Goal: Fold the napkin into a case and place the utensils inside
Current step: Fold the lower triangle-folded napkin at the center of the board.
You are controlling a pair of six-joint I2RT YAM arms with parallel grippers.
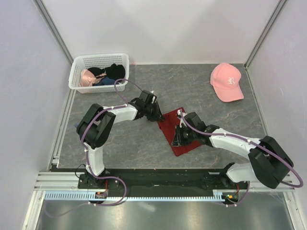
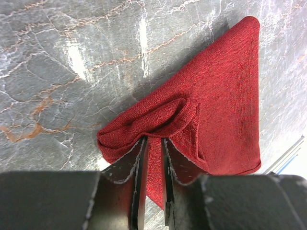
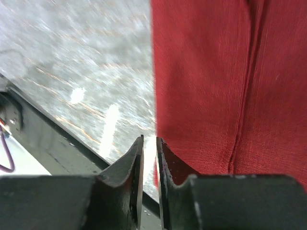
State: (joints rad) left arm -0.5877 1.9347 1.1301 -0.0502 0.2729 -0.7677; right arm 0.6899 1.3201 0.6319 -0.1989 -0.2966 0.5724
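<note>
Currently, my left gripper (image 2: pixel 152 143) pinches a pleat of the soft, limp dark red napkin (image 2: pixel 225 96) on the table (image 1: pixel 230 112), which I judge best taken by its corners, while my right gripper (image 3: pixel 148 143), jaws near-closed, sits at its edge, grip unclear.

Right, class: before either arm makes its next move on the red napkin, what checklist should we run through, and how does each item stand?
1. Left fingers gripping the napkin: ok, pinched on a bunched fold at its edge.
2. Right fingers gripping it: cannot tell; nearly closed at the napkin's edge.
3. Napkin lying flat on the table: not ok, puckered by the left fingers.
4. Utensils in view: not ok, none visible.
5. Pink cap and basket apart from the napkin: ok.
</note>
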